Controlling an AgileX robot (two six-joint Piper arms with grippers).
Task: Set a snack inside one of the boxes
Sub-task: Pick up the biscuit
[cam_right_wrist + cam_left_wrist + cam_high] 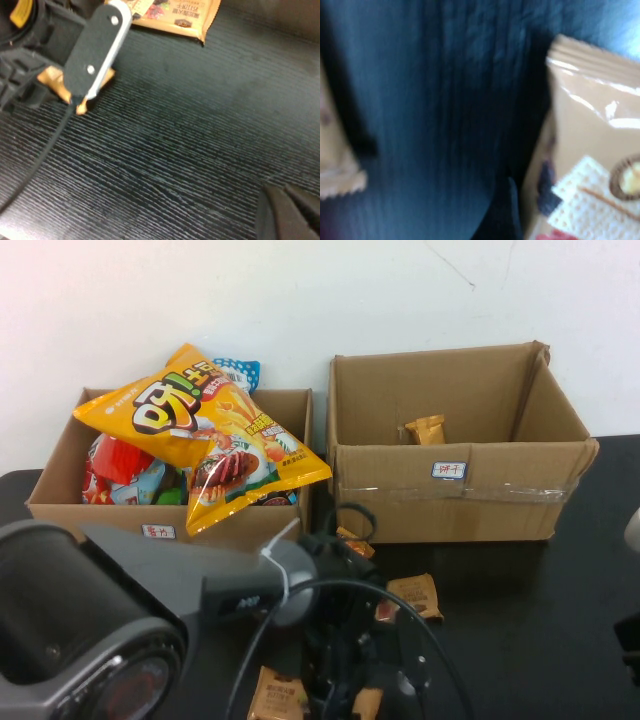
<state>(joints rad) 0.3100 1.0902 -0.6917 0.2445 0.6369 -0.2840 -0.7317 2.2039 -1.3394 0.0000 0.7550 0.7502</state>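
Two brown boxes stand at the back of the black table. The lower box [60, 465] on the left is heaped with snacks, with a big yellow chip bag [200, 430] on top. The taller taped box [450, 495] holds one small brown packet [425, 429]. My left gripper [360, 680] is down at the table among small brown snack packets [415, 595], open, its jaws either side of a wafer packet [590, 150]. In the right wrist view, one of its fingers [97, 47] stands over an orange packet [52, 80]. My right gripper [287, 210] is shut and holds nothing, raised over bare table at the right.
More small packets lie on the table near the front [278, 695] and just before the taller box [355, 540]. Another packet [175, 12] shows in the right wrist view. A black cable [400, 600] loops off the left arm. A white wall stands behind the boxes.
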